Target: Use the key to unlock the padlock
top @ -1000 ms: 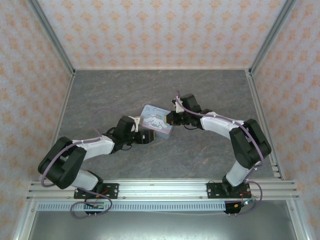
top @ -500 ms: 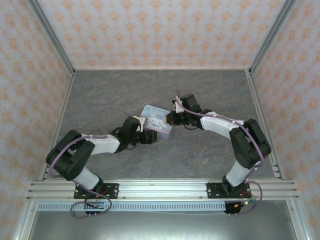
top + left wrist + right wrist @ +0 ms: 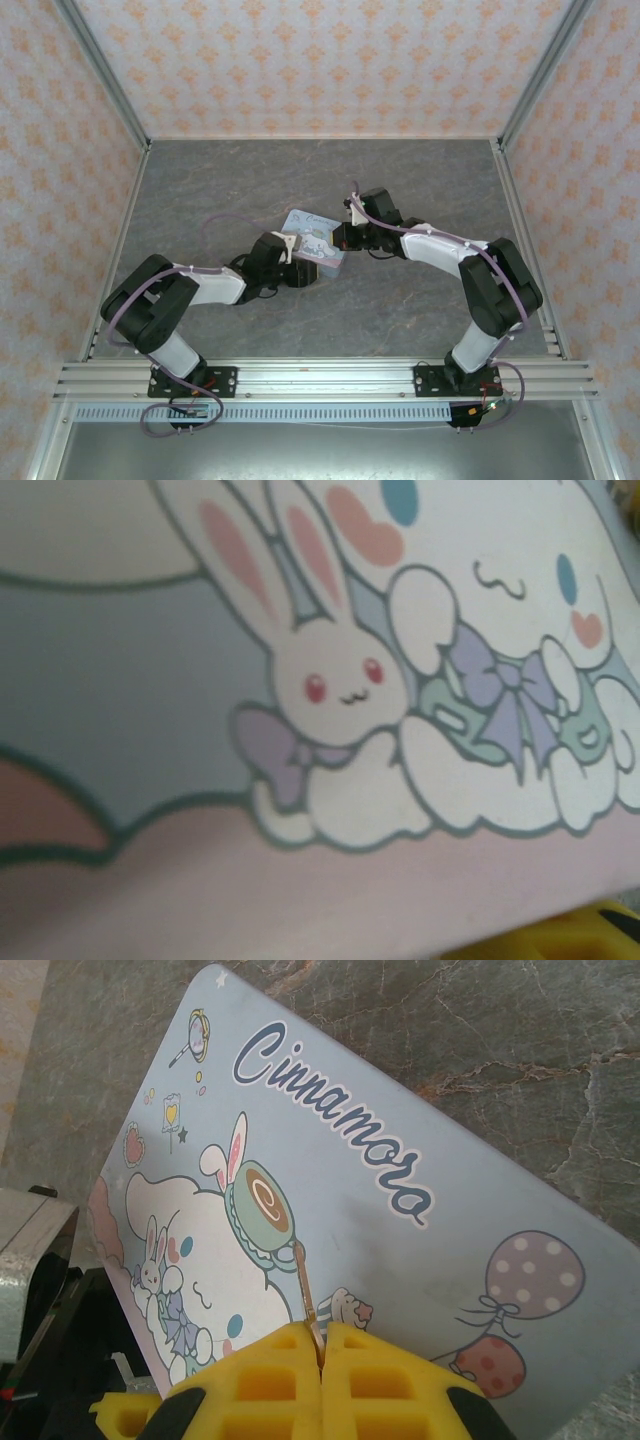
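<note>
1 thin brownish key is sticking out from the right gripper, whose yellow pads are pinching shut on its base. Its tip is lying over the pastel cartoon tin. The tin is sitting between the 2 grippers on the grey table. The left gripper is crowding the tin's near-left edge; whether its jaws are gripping cannot be told.

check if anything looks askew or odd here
The cartoon tin sits skewed, its sides diagonal to the table edges. The right gripper pinches a thin key that pokes out over the tin's lid. Nothing looks spilled or damaged.
</note>
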{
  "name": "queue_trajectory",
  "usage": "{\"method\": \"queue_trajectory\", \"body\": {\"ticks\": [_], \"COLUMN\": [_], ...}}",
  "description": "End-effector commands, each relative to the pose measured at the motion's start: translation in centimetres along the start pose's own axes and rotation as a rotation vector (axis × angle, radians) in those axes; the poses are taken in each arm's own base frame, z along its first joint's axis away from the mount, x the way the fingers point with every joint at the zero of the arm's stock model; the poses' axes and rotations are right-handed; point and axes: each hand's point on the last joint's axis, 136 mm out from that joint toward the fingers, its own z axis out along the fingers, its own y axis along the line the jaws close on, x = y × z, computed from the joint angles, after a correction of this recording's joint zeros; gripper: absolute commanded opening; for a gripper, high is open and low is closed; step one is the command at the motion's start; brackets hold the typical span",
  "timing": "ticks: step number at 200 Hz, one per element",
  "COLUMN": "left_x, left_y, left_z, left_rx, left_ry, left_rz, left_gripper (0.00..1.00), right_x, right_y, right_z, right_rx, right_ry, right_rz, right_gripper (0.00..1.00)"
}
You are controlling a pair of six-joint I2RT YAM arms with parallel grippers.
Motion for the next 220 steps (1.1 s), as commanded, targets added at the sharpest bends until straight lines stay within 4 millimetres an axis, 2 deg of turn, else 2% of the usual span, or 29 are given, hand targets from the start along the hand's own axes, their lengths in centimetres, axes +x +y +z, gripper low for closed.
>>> {"method": "queue_trajectory", "body": {"ticks": [1, 78, 104, 146, 169, 195, 220], "left_x": [0.3, -0.4, -0.5, -1.1, -1.4, -1.8, -2.4], "left_y": [-0.8, -0.2, 0.5, 0.7, 0.3, -0.6, -1.7], "left_z": [0.6, 0.8, 0.5, 0.3, 0.2, -0.1, -0.6], "left_rx": [0.014, -0.042, -0.079, -0.089, -0.076, -0.051, -0.020], "left_ry": [0.008, -0.036, -0.058, -0.092, -0.095, -0.092, -0.083], "left_rz": [-0.032, -0.088, -0.122, -0.165, -0.185, -0.213, -0.258], "left_gripper": [0.52, 0.40, 0.35, 0.29, 0.26, 0.26, 0.26], "right_x": [2.0, 2.0, 2.0, 1.1, -0.4, -1.9, -1.5], "right_y": [-1.9, -1.7, -1.6, -0.8, 0.7, 1.9, 2.9], "right_z": [0.3, 0.2, 0.2, -0.2, -1.4, -3.7, -5.9], "right_rx": [0.081, 0.076, 0.073, 0.042, 0.009, 0.009, -0.020], "right_ry": [0.065, 0.060, 0.057, 0.013, -0.050, -0.134, -0.192], "right_rz": [0.025, 0.027, 0.029, 0.006, -0.047, -0.123, -0.208], "right_gripper": [0.00, 0.00, 0.00, 0.00, 0.00, 0.00, 0.00]}}
